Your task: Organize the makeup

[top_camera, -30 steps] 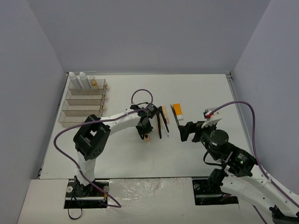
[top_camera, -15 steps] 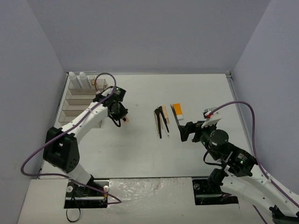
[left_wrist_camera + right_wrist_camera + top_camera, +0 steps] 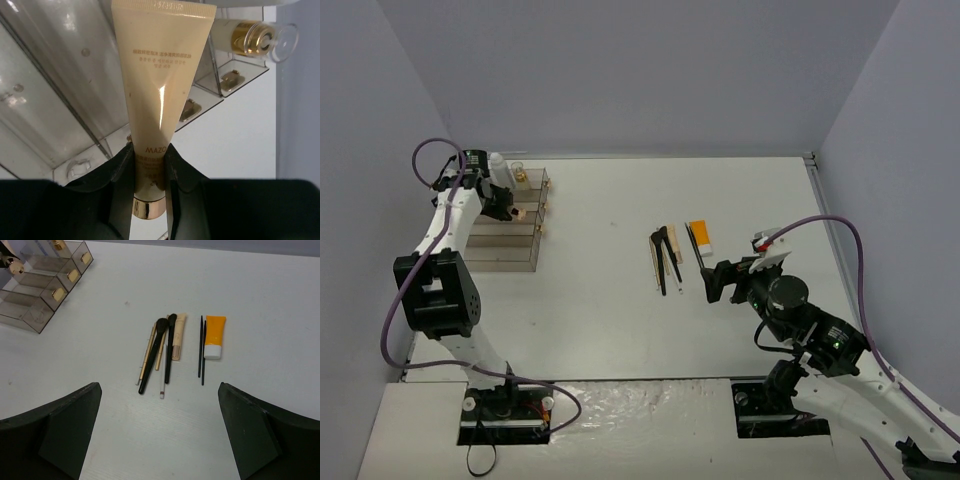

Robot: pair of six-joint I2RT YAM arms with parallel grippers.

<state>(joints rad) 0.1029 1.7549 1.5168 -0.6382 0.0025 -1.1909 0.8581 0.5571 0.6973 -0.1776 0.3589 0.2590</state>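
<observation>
Up in the far left corner, the left claw point(image 3: 150, 155) is pinching a pale beige plastic squeeze tube point(image 3: 160, 75) low down, right by its gold collar. That leaves the long flat crimped end sticking out ahead over the clear tiered acrylic drawer box point(image 3: 500, 245). Sensible grip, I'd say: holding near the cap leaves the whole body free to drop into an open tier. Which tier it's lined up with, I can't tell. The tube hangs above the clear walls, touching none that I can see.

It's crowded there. A gold-capped glass vial point(image 3: 255, 37) sits in the back tier, just beside the tube's tip, and a white-grey bottle point(image 3: 498, 164) stands next to that. The dividers and little gold drawer pulls point(image 3: 232, 80) are close too, so a crooked lowering could catch an edge.

Over on the right, the right claw point(image 3: 160, 440) is spread wide with nothing in it, hovering above the white table point(image 3: 600, 330). Below it lies what's left to sort:

- an orange tube with a white cap point(image 3: 215, 335)
- two slim black brushes point(image 3: 170, 347)
- thin wooden sticks point(image 3: 145, 365)
- a slim beige stick point(image 3: 178, 335)
- two thin black liners point(image 3: 202, 352)

They lie in a loose row, well apart from the box, and nothing blocks that pile.
</observation>
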